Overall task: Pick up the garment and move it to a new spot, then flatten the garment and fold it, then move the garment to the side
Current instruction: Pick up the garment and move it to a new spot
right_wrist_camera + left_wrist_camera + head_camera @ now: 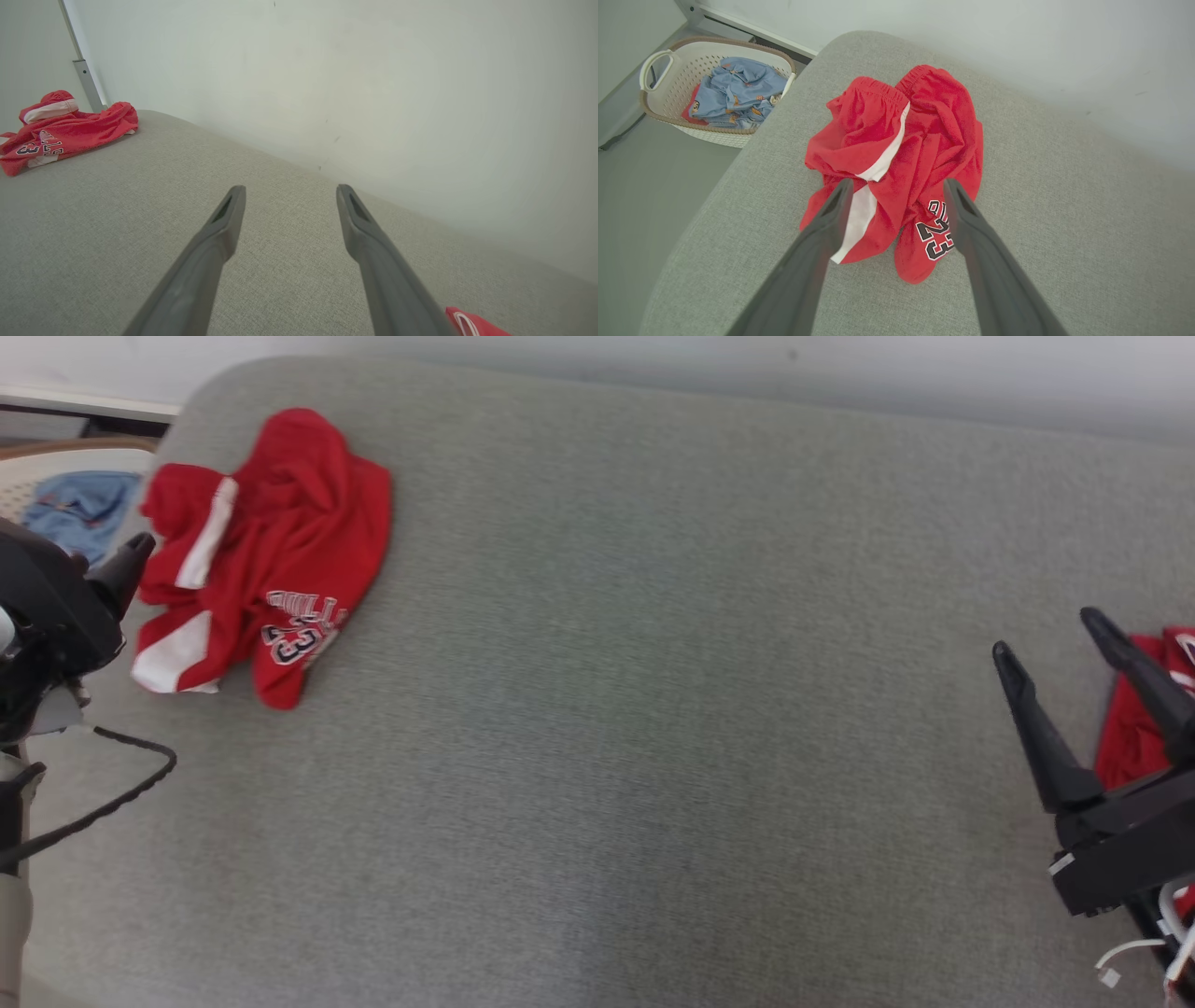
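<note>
Woven grey cushion [653,728], perhaps; crumpled garment [280,541]

The garment [271,560] is soft red knit cloth, matt and crumpled, with white cloth stripes and a gathered elastic waistband. The surface [653,709] beneath it is covered in grey woven fabric, fine-grained and matt. The left gripper [899,186] and right gripper [289,191] have dark fingers of smooth, matt plastic. At ten o'clock in the left wrist view, a basket [658,100] of pale perforated plastic, brown-rimmed, holds blue printed cloth [733,88]. The wall [373,93] looks smooth, matt and painted.
</note>
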### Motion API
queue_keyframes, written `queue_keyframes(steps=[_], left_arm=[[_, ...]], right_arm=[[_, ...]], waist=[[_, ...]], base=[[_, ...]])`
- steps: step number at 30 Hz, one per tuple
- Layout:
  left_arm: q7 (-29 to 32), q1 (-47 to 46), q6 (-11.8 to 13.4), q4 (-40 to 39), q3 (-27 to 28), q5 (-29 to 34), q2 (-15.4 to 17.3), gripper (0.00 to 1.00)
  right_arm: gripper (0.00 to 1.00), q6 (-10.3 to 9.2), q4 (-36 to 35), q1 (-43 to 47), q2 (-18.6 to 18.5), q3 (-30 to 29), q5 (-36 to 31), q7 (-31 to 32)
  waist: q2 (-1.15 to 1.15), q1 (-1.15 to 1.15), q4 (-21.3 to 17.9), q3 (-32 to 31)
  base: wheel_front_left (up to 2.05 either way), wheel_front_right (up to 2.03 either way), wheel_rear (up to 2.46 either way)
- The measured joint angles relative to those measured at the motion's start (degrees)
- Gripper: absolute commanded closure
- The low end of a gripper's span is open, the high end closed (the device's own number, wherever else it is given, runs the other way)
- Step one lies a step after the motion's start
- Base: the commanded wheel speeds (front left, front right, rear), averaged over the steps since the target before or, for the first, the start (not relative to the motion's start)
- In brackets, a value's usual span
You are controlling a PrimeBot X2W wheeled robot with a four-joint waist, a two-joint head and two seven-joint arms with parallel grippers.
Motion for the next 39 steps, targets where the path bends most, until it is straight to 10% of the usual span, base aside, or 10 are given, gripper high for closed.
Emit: queue_keyframes(steps=[20, 21, 22, 39], left_arm=[[8.5, -9.0, 0.0, 14.3, -6.1, 4.2, -0.1, 0.0], [8.6, -9.2, 0.0, 14.5, -6.8, 4.8, -0.3, 0.38], [8.6, -9.5, -0.1, 14.7, -7.1, 5.0, -0.4, 1.0], [-0.1, -16.4, -0.6, 14.0, -9.0, 0.2, -6.9, 1.0]], right_arm=[[0.0, -0.62, -9.3, 1.0, -4.3, -7.6, -0.1, 5.6], [0.0, -0.85, -9.5, 1.3, -4.5, -8.2, -0.1, 5.8], [0.0, -1.03, -9.7, 1.5, -4.7, -8.7, -0.2, 6.0], [0.0, -1.09, -5.1, -1.9, -1.5, -7.8, 0.6, 5.0]], waist=[[0.0, 0.01, -7.2, 11.9], [0.01, 0.01, -7.3, 12.4], [0.01, 0.01, -7.3, 12.8], [0.0, 0.0, -5.6, 12.0]], base=[[0.0, 0.0, 0.0], [0.0, 0.0, 0.0], [0.0, 0.0, 0.0], [0.0, 0.0, 0.0]])
